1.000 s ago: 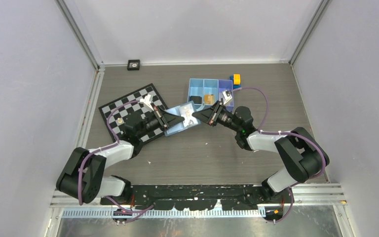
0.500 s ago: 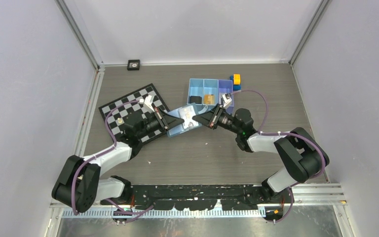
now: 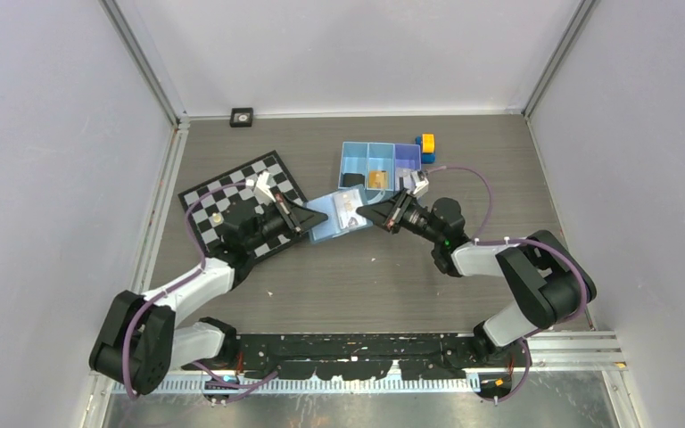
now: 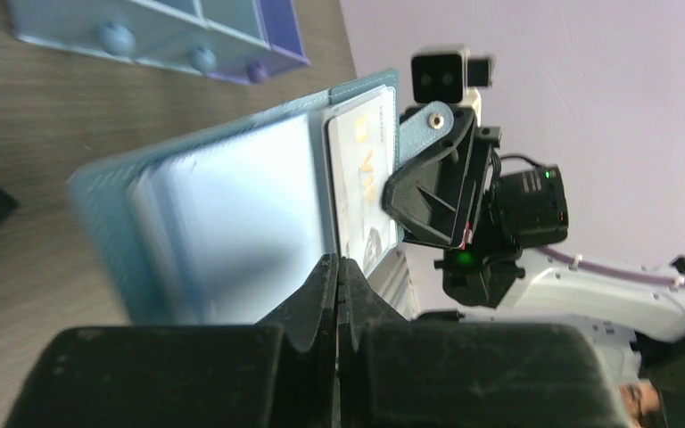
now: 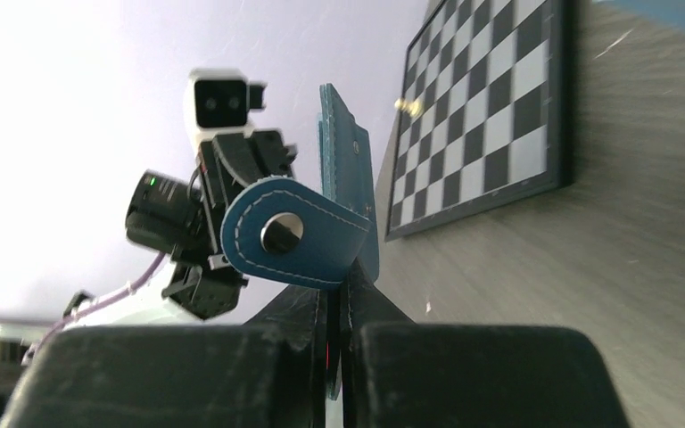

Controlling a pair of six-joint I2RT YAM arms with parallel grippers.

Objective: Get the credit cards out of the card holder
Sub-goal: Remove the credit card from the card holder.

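Note:
The card holder [image 3: 332, 223] is open, its light-blue inside up, held off the table between my two grippers. My left gripper [image 3: 324, 217] is shut over its open inside, and my right gripper [image 3: 363, 214] is shut on the side with the snap tab. In the left wrist view, the card holder [image 4: 223, 214] shows its pockets, and a pale credit card [image 4: 361, 178] sits in one next to my right gripper. The right wrist view shows the card holder [image 5: 343, 160] edge-on, its snap tab [image 5: 294, 234] above my right gripper [image 5: 333, 299]. No tan card shows in it.
A three-compartment blue tray [image 3: 344, 167] stands behind the card holder, with small tan and black items inside. A yellow-and-blue block [image 3: 426, 145] lies at its right. A checkerboard [image 3: 223, 192] lies under the left arm. A small black square [image 3: 242, 116] sits by the back wall.
The right gripper and the open card holder have drifted slightly right. The left gripper has hardly moved. The left grip is unchanged; the right gripper has closed a little further.

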